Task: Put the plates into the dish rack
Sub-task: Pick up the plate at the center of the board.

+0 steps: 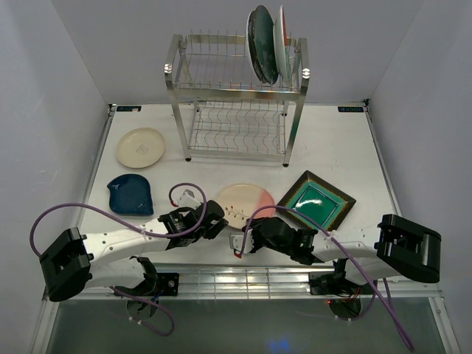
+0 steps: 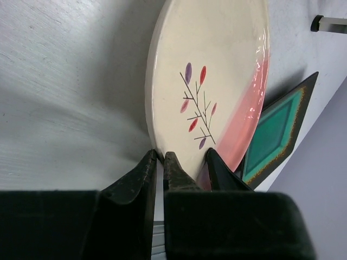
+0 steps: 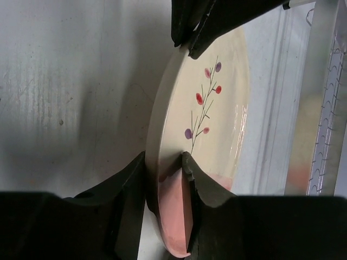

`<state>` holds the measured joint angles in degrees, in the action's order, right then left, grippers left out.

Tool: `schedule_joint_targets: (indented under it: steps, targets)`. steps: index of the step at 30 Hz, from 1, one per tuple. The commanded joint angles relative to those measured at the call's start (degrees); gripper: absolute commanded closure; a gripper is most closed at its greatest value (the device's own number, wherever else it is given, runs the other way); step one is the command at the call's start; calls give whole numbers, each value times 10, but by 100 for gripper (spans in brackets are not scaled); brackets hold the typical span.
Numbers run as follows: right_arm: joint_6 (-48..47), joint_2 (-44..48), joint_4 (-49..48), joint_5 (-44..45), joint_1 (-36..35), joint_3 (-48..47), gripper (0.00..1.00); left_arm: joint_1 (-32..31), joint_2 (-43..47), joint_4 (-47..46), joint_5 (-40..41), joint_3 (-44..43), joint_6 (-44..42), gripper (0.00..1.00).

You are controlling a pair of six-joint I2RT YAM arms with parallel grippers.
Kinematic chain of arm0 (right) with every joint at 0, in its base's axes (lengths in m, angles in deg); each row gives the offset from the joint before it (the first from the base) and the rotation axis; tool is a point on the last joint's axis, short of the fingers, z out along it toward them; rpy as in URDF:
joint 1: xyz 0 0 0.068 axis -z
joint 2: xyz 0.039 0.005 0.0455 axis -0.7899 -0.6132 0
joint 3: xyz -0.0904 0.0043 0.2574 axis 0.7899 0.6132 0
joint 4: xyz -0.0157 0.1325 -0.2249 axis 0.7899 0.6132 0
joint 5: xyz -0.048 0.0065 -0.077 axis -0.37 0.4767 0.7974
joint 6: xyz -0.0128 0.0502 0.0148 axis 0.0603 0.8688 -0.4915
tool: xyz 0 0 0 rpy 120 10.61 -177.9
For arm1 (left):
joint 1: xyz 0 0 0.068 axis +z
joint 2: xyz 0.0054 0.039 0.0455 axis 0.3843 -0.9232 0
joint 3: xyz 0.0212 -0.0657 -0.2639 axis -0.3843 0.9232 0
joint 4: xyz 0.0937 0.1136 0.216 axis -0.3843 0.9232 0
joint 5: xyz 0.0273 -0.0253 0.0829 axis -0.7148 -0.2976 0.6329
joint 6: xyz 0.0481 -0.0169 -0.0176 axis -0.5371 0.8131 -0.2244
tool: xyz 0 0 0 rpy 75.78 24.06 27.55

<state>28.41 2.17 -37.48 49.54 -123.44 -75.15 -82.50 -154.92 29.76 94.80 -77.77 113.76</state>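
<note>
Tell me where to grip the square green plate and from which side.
Pinch the raised rim of the square green plate along its near right edge, coming in low from the right. It lies flat on the table, so probably only that rim offers a hold; the pink plate crowds its left corner.
</note>
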Motion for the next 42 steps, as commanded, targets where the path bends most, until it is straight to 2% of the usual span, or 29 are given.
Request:
schedule_joint_targets:
  steps: [1,4,9,12,13,17,30,42]
  targets:
    - [30,21,-25,-27,0,-1,92,-10,29,-56,-15,-2,-14,100]
    - [31,24,-24,-27,0,-2,92,-10,51,-67,-11,13,-18,96]
    - [36,34,-22,-32,0,-5,92,-10,67,-81,-7,33,-13,83]
    - [39,40,-19,-33,1,-7,92,-10,63,-82,-4,32,-11,68]
    - [39,42,-20,-33,0,-7,92,-10,61,-81,-3,31,-11,59]
    - [39,49,-19,-34,-1,-6,92,-10,55,-81,1,30,-6,45]
    - [68,85,2,-53,-6,-16,92,-10,16,-86,10,35,48,46]
    - [76,100,33,-85,-10,-21,92,-10,12,-117,37,60,95,66]
